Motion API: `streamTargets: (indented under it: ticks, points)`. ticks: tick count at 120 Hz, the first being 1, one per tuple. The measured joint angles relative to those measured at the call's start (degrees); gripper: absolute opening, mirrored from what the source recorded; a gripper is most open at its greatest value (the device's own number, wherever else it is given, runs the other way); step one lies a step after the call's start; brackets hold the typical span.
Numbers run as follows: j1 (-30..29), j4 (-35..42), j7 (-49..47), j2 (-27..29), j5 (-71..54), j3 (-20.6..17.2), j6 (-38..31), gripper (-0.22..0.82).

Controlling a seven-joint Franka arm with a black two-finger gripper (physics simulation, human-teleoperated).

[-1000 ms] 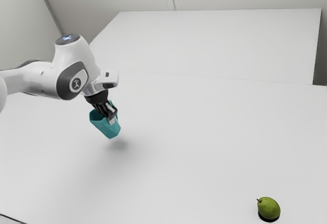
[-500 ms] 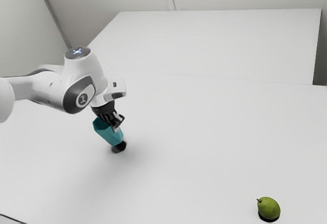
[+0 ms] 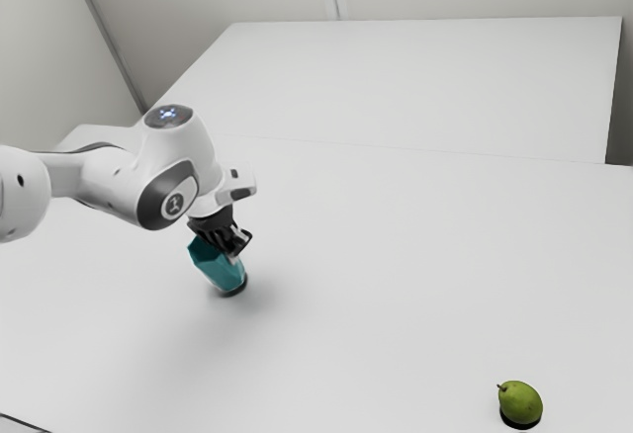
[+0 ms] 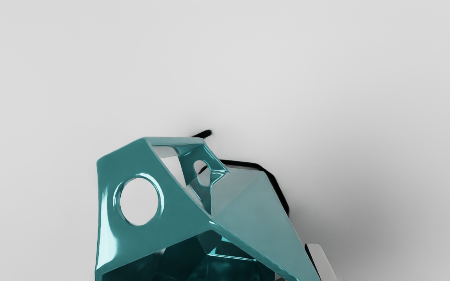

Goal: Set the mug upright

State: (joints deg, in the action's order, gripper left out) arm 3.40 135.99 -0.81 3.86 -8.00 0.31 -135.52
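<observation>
While the gripper (image 3: pixel 237 248) grips the mug (image 3: pixel 218 266), it hangs tilted, low at the table (image 3: pixel 396 255), contact unclear. Looks like the righting step; next move should level it, seat it, then release.

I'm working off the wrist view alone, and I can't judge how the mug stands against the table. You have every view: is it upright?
Observer: Not yet. In the exterior view the mug leans, its mouth up toward that view's left and its base lower, toward the right.

Operator: Got it. Anything else lying about?

Observer: A green pear, well off from the mug, toward the exterior view's right and near its bottom edge.

Operator: And my arm, does it reach in over the pear?

Observer: No, the arm comes in from the exterior view's left, the side away from the pear.
</observation>
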Motion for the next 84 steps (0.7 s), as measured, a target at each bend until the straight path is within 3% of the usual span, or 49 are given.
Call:
streamTargets:
  ticks: [30, 45, 56, 70, 84]
  points:
    - [0.2, -0.1, -2.0, -1.1, 0.0, 0.0, -0.7, -0.18]
    - [0.3, -0.1, -2.4, -1.1, 0.8, 0.0, -1.0, -0.11]
    - [0.3, -0.1, -2.6, -0.9, 1.1, 0.0, -1.2, -0.01]
    - [0.3, -0.2, -2.7, -0.7, 1.8, 0.0, -1.3, 0.23]
    - [0.4, -0.4, -2.9, -0.3, 2.3, 0.0, -1.4, 0.38]
